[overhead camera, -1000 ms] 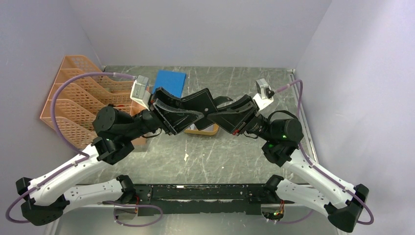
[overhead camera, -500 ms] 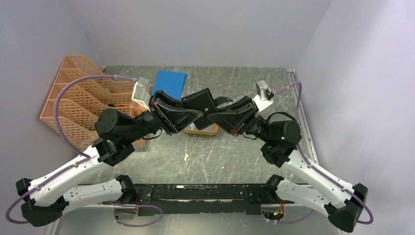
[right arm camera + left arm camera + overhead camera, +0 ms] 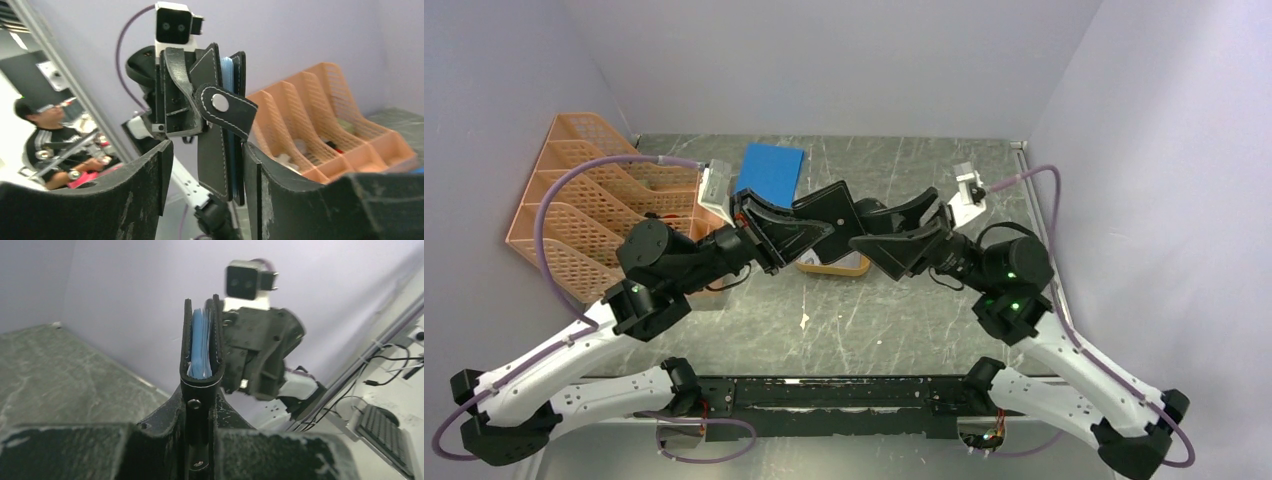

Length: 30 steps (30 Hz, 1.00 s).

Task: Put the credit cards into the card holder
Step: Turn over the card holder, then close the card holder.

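The black card holder hangs in the air over the middle of the table, folded nearly closed. My left gripper is shut on its left edge. In the left wrist view the card holder stands edge-on, bluish plastic pockets showing between its covers, pinched in my left gripper. My right gripper is open around the other side. In the right wrist view the card holder, its snap strap loose, sits inside my right gripper, close to the right finger and apart from the left one. The credit cards are hidden.
An orange mesh file rack fills the left side and also shows as the rack. A blue flat sheet lies at the back. An orange dish sits under the two grippers. Purple walls close in the sides.
My left gripper has closed onto the card holder. My right gripper has let go, its jaws spread, and its arm has shifted slightly to the right.
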Each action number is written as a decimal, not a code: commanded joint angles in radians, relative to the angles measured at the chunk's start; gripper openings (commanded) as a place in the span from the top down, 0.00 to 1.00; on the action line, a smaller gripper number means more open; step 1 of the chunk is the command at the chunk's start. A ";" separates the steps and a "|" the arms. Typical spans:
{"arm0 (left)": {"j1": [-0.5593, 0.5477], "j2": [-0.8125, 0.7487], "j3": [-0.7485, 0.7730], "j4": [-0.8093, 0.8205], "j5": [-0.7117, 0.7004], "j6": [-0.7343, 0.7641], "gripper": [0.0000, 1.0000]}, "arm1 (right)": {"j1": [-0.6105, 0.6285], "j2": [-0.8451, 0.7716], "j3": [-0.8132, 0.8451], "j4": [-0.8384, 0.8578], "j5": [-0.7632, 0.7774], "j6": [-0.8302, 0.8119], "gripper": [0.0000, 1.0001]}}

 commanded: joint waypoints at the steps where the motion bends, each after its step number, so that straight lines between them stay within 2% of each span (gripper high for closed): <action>1: 0.001 -0.031 0.077 -0.178 -0.085 0.091 0.95 | 0.000 -0.114 0.101 -0.368 0.095 -0.227 0.43; 6: 0.002 -0.057 0.079 -0.239 -0.080 0.116 0.95 | 0.000 -0.156 0.143 -0.511 0.202 -0.271 0.43; 16: 0.002 -0.037 0.124 -0.281 -0.014 0.138 0.95 | 0.000 -0.046 0.232 -0.593 0.296 -0.262 0.43; 25: 0.001 -0.057 0.115 -0.299 -0.019 0.151 0.95 | 0.000 -0.054 0.210 -0.522 0.269 -0.250 0.55; 30: 0.001 -0.063 0.115 -0.306 -0.018 0.156 0.95 | 0.000 -0.040 0.222 -0.517 0.248 -0.251 0.69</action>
